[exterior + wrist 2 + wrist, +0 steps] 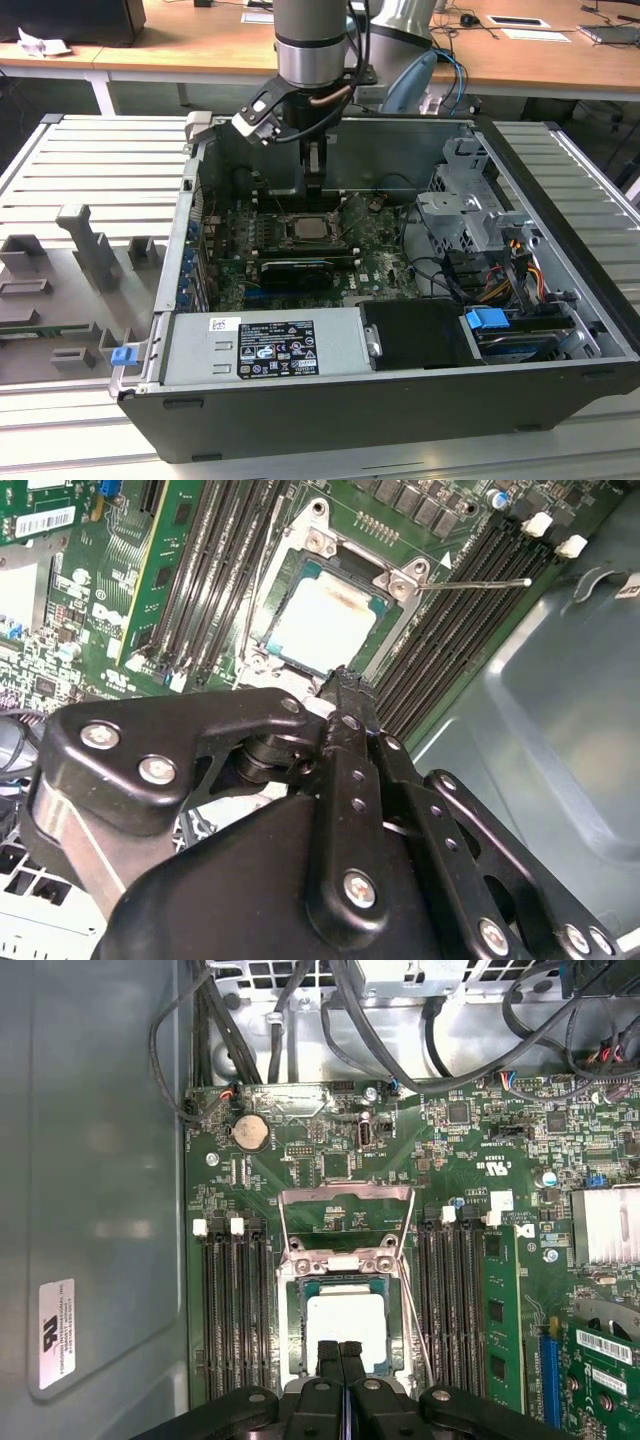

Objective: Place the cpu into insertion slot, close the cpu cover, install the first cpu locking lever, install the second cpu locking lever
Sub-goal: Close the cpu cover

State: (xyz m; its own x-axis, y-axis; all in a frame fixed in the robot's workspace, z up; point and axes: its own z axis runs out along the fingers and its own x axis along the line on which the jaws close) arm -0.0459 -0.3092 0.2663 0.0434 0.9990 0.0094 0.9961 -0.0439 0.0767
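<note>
Nearest you in the exterior view, the computer case [300,420] lies flat on the bench [90,150], letting the arm [310,40] reach down inside. In the second wrist view the gripper [345,677], fingers [352,742] pressed together and empty, hangs beside the chip [322,620]. In the first wrist view the chip sits in its socket [296,1335], with the cover [345,1196] raised clear.

Pale silvery cpu [345,1328] seated flat in black insertion slot [295,1340], silver cpu cover [346,1194] raised open
</note>
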